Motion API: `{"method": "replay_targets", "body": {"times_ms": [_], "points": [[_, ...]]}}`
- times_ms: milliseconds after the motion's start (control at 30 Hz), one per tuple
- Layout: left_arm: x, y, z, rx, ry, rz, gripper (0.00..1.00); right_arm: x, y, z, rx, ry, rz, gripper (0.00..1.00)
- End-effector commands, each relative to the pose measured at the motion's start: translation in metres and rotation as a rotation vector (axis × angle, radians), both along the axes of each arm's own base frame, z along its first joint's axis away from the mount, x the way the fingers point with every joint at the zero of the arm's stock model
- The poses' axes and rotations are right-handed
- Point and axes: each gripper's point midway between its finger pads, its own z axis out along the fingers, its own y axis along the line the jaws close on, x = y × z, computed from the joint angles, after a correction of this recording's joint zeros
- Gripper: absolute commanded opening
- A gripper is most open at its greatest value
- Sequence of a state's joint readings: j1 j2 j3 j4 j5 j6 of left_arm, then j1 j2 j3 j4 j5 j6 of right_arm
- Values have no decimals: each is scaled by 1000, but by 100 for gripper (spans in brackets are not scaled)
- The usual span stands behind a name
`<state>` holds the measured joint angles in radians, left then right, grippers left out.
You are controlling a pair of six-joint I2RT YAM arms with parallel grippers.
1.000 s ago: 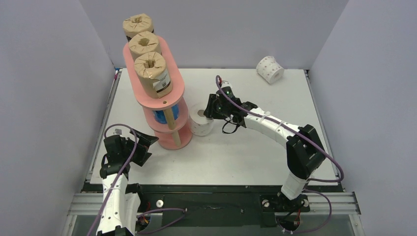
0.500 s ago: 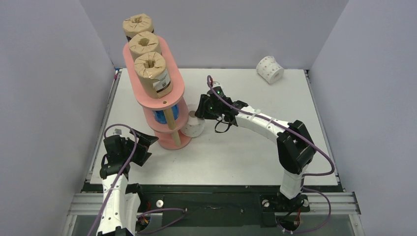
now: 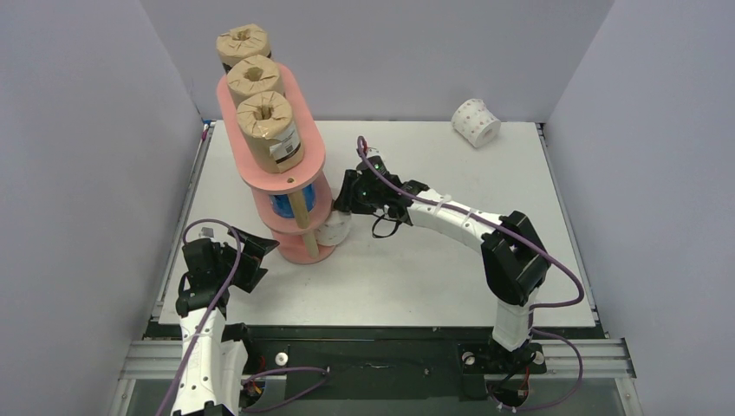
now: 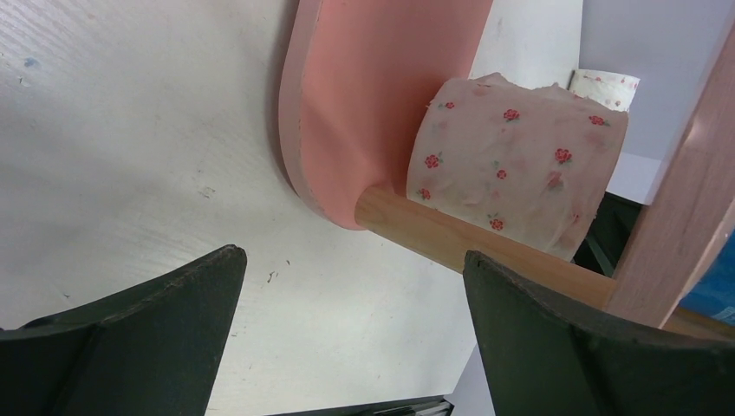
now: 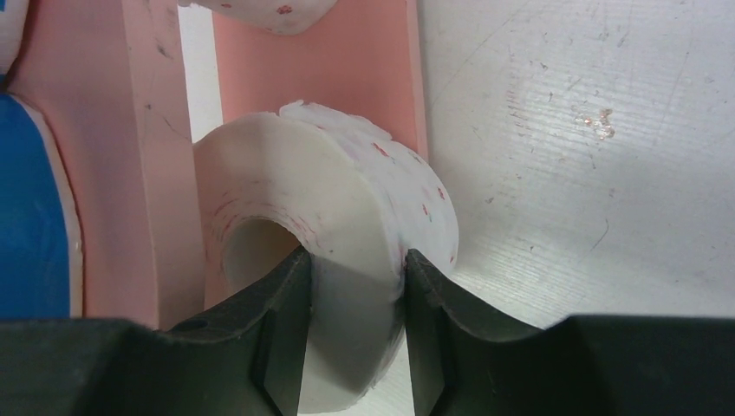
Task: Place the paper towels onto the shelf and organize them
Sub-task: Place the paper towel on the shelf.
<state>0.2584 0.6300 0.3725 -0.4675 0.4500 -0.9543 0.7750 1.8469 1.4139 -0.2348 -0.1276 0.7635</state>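
The salmon-pink shelf (image 3: 286,169) stands at the left with three brown paper towels (image 3: 267,121) on its top board and a blue one (image 3: 282,206) on the middle board. My right gripper (image 3: 341,218) is shut on a white pink-dotted roll (image 3: 332,231), one finger in its core and one outside. In the right wrist view that roll (image 5: 347,182) sits at the bottom board's (image 5: 364,69) edge, between the gripper's (image 5: 355,264) jaws. My left gripper (image 3: 253,257) hangs open beside the shelf foot. Its wrist view shows a dotted roll (image 4: 511,165) on the bottom board (image 4: 373,95).
Another white dotted roll (image 3: 475,121) lies on its side at the table's far right corner. A second dotted roll (image 5: 260,13) sits deeper on the bottom board. A wooden post (image 4: 485,251) rises close to my left gripper (image 4: 351,260). Grey walls enclose the table.
My right arm has carried the white dotted roll leftward a little way, farther in over the shelf's bottom board. The left arm has not moved.
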Motion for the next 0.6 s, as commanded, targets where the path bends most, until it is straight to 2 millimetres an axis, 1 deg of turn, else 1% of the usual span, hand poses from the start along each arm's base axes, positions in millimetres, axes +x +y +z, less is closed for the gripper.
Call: {"method": "replay_targets", "body": {"times_ms": [0,133,200,333,467,567], "points": [[7,3,11,6,-54,5,97,5,30,39,126,-67,25,34],[7,3,11,5,-57,6,96,2,35,40,137,-61,34,38],[7,2,12,6,-59,5,97,1,36,42,141,-62,37,44],[7,2,12,6,-60,6,96,-1,36,44,142,-61,35,53],[7,2,12,3,-62,5,97,-2,32,48,138,-73,26,60],[7,2,13,4,-63,5,97,-3,26,50,139,-78,18,62]]}}
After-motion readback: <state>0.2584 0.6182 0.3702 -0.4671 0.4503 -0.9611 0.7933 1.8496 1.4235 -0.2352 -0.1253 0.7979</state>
